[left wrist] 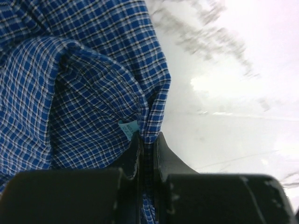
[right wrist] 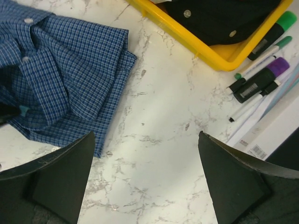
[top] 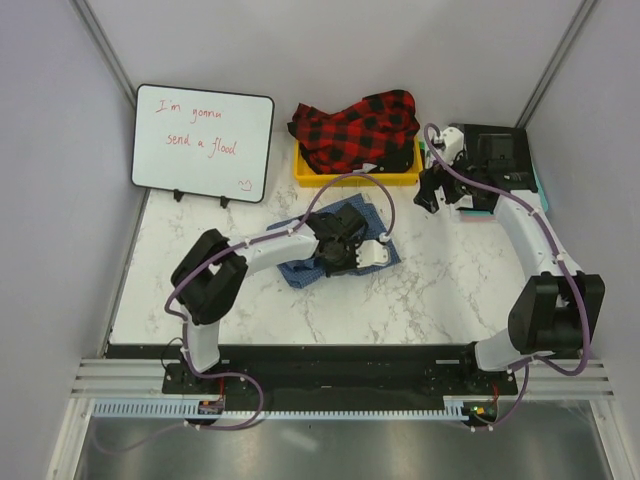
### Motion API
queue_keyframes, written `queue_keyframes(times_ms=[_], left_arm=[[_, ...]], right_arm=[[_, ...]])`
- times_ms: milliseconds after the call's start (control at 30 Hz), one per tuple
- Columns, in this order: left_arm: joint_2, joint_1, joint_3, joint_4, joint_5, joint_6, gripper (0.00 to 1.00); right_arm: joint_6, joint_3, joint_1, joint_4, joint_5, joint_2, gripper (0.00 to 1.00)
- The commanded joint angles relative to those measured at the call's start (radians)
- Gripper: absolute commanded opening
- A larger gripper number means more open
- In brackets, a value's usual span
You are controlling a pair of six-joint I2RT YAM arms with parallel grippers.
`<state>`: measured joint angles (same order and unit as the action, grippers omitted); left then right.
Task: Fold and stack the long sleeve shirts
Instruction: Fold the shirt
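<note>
- Plainly, the task looks to be in its early half: neither shirt lies as a finished fold, and nothing is stacked.
- The blue checked shirt [top: 297, 268] lies on the desk [top: 420, 300] just in front of the yellow tray [top: 345, 178], on the side toward the arm bases.
- It is gathered into a rough, compact bundle with layers lapped over one another. Its edges are uneven, and the left wrist view shows a pale label at one crease.
- The left jaws are together, clamped on a ridge of that blue cloth. The left wrist view shows the fabric pinched between the two dark fingers [left wrist: 133, 154], with bare desk right beside them.
- I take this as a fold of the blue shirt under way, not a finished one, since the bundle is lumpy and not squared.
- The red-and-black plaid shirt [top: 355, 128] sits heaped in the yellow tray, spilling over its rim and not folded at all. The right wrist view shows dark cloth with buttons inside the tray, most likely part of this shirt.
- The right jaws stand wide apart and hold nothing. They hang over bare desk just in front of the tray's right corner, between the blue shirt and the markers [right wrist: 261, 84] that lie to the tray's right.
- What is left, as I judge it:
  - flatten and finish the blue shirt;
  - lift the plaid shirt out of the tray and fold it;
  - set one shirt on the other.
</note>
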<state>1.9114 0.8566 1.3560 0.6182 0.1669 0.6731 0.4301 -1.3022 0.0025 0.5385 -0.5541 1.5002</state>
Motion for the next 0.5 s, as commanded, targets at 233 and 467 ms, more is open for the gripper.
queue_keyframes(times_ms=[233,467], left_arm=[[-0.127,0.136,0.180,0.190,0.299,-0.355,0.79],[-0.210,-0.095,0.216,0.241,0.303,-0.335,0.75]], right_arm=[[-0.171,-0.085,0.002,0.202,-0.141,0.124,0.98],[-0.303,0.021,0.001,0.298,-0.162,0.138,0.95]])
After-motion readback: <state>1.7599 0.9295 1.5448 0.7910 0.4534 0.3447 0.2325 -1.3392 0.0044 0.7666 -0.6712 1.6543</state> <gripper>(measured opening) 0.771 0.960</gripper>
